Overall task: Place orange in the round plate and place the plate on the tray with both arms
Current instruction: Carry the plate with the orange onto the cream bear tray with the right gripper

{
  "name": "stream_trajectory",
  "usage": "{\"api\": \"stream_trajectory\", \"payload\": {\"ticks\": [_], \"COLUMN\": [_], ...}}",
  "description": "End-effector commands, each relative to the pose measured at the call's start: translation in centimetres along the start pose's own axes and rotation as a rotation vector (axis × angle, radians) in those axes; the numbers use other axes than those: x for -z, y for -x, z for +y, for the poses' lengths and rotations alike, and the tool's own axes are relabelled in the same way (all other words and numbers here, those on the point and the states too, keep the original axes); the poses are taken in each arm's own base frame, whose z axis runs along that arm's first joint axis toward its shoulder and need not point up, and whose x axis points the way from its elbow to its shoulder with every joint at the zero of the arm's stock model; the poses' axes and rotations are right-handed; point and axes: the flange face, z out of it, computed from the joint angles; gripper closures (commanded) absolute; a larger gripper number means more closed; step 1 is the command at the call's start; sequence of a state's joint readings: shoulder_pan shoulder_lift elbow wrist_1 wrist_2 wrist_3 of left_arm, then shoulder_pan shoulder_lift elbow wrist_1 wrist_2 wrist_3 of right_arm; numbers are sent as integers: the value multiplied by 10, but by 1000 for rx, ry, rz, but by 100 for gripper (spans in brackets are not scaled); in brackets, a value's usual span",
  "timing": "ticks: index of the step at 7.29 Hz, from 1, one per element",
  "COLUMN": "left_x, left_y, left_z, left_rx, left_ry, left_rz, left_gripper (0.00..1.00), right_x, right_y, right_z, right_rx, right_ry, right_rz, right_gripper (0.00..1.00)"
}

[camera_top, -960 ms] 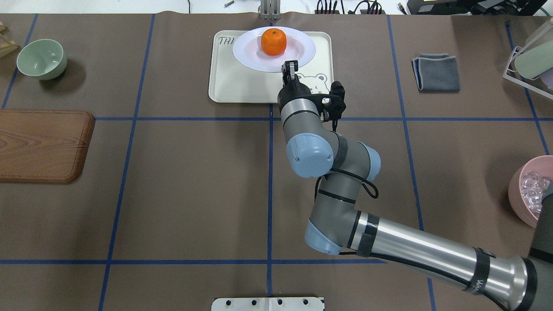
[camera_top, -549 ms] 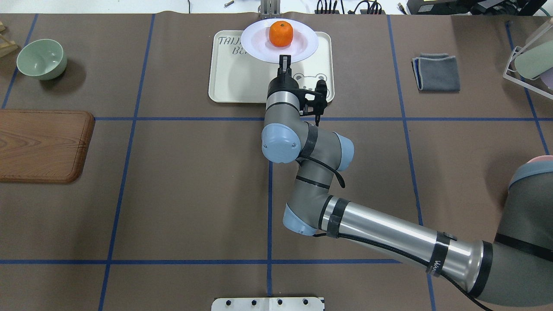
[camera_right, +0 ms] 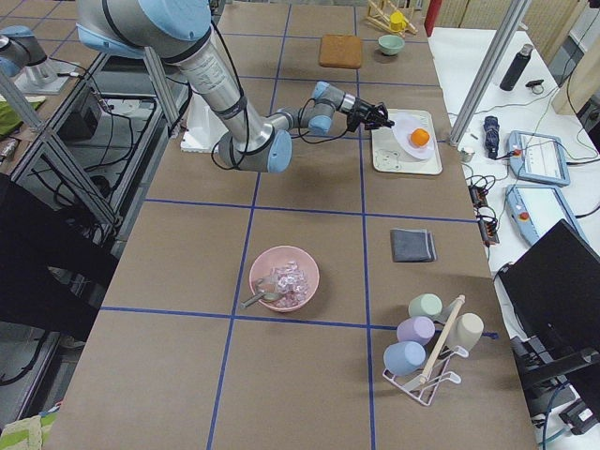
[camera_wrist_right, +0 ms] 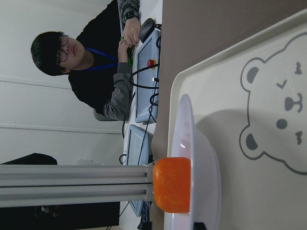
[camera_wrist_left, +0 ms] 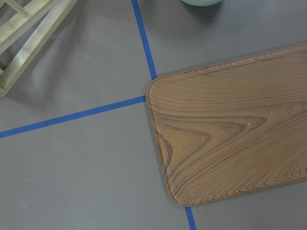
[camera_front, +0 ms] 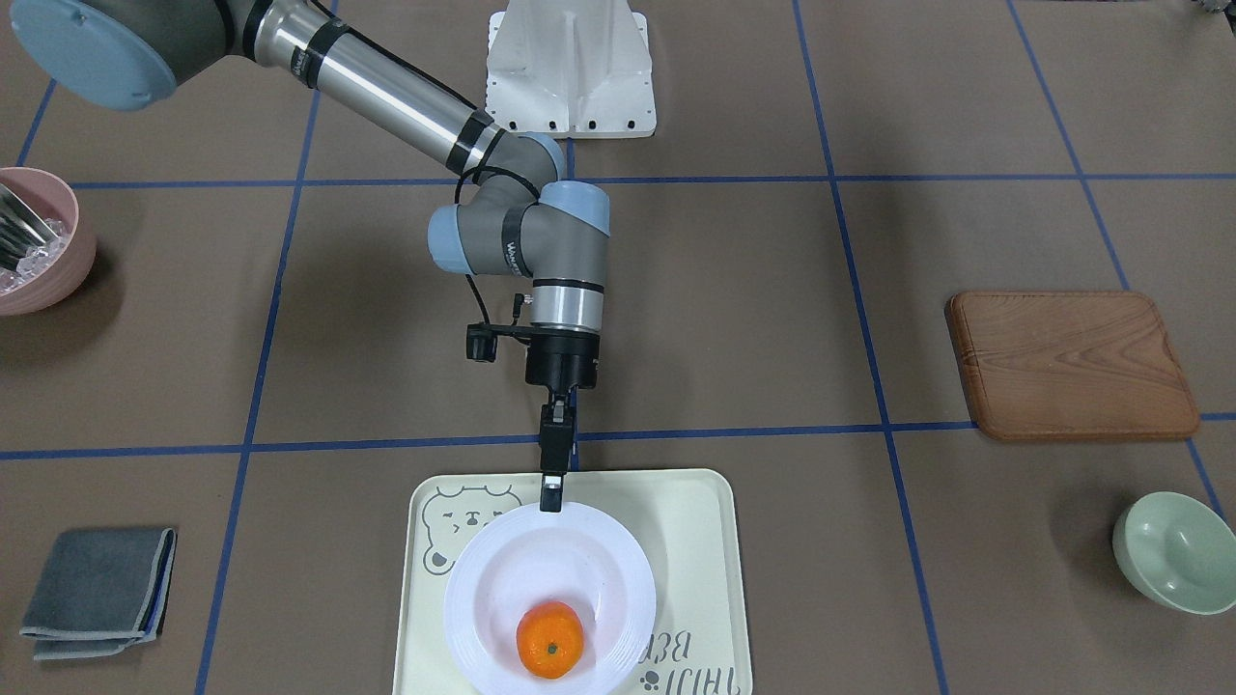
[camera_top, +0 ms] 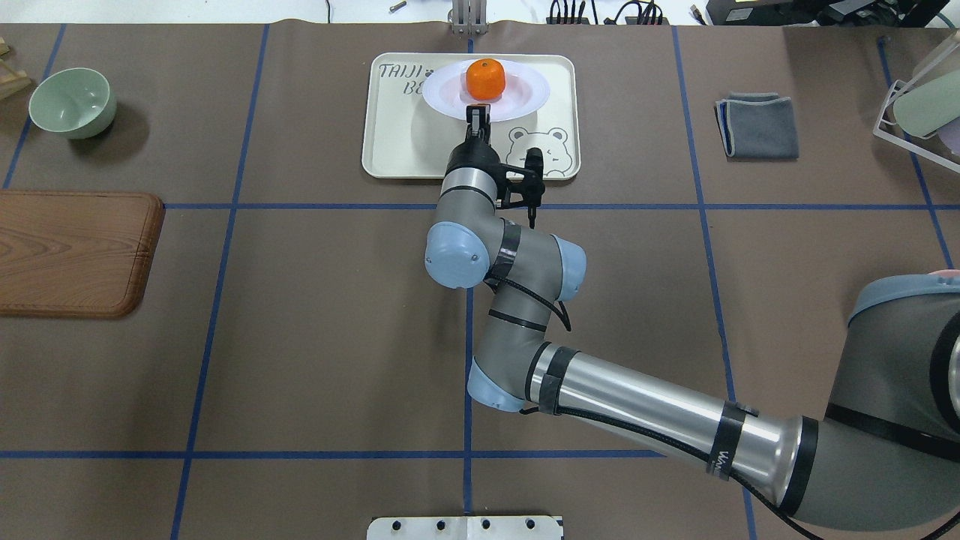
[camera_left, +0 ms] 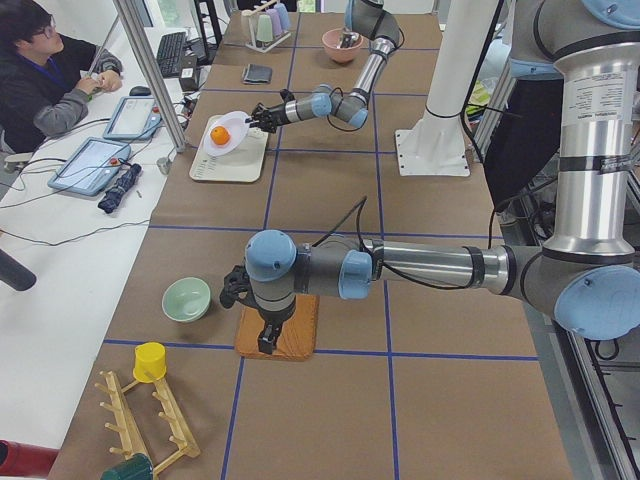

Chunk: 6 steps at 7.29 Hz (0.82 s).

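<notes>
Two-fingered right pincer point(camera_top: 478, 113) opens at the round plate point(camera_top: 525, 91) rim; left pincer point(camera_left: 266, 342) state cannot be told.

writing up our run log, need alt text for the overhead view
The right arm's tool opens at the near rim of the round plate, which holds the orange, over the tray. A green bowl and a wooden board lie at left, a grey cloth at right.

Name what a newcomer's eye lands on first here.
The bright orange in the white round plate draws the eye first, over the cream tray at the far side of the table. The right gripper opens at the plate's near rim. The left gripper hangs over the wooden board, far from the tray.
</notes>
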<state>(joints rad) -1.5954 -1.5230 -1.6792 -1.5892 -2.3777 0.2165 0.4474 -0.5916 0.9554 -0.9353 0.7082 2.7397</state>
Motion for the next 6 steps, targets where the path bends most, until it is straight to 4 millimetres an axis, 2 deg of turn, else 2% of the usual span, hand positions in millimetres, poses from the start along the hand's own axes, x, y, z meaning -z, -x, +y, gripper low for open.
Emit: {"api": "stream_trajectory", "payload": {"ticks": [1, 2, 3, 4, 5, 6], "left_x": [1, 1, 0, 0, -2, -4], "left_y": [0, 0, 0, 0, 3, 4], "left_z": [0, 0, 0, 0, 4, 6], "left_rx": [1, 1, 0, 2, 8, 21], "left_ry": [-2, -2, -1, 2, 6, 16], "left_rz": [0, 0, 0, 0, 1, 2], "left_gripper": [0, 0, 0, 0, 0, 0], "right_x": [43, 63, 76, 82, 81, 76], "right_y": [11, 26, 31, 47, 71, 101], "right_z": [21, 17, 8, 3, -14, -57], "right_rx": [191, 263, 388, 523, 694, 847], "right_ry": [79, 154, 233, 303, 379, 468], "right_rz": [30, 57, 93, 140, 242, 335], "right_gripper": [0, 0, 0, 0, 0, 0]}}
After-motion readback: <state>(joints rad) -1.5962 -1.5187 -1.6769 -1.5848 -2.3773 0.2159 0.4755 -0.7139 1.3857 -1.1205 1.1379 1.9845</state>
